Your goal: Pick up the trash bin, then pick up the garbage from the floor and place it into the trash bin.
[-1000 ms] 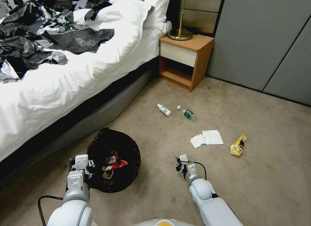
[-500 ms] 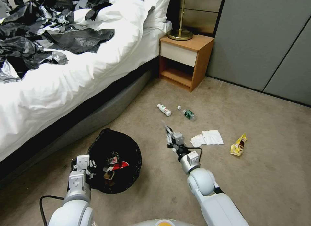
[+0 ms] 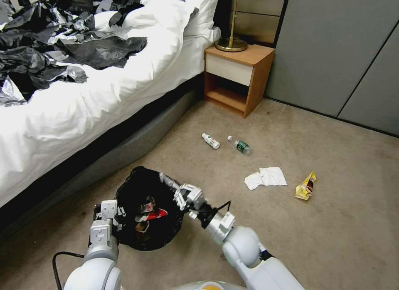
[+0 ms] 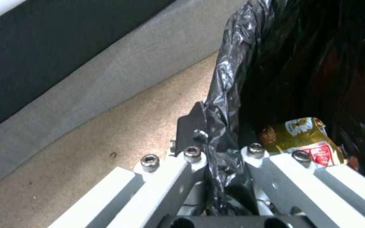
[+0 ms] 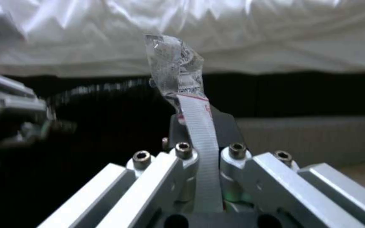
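A beige carpeted floor (image 3: 332, 223) carries everything here. Taking the wooden nightstand (image 3: 237, 77) standing on it as the landmark: just out from its front lie a white-labelled bottle (image 3: 210, 140) and a green-labelled bottle (image 3: 239, 145), close together but apart. Farther out rests crumpled white paper (image 3: 266, 177), with a yellow wrapper (image 3: 305, 186) beside it. The bed (image 3: 83, 102) stands against the nightstand's side.
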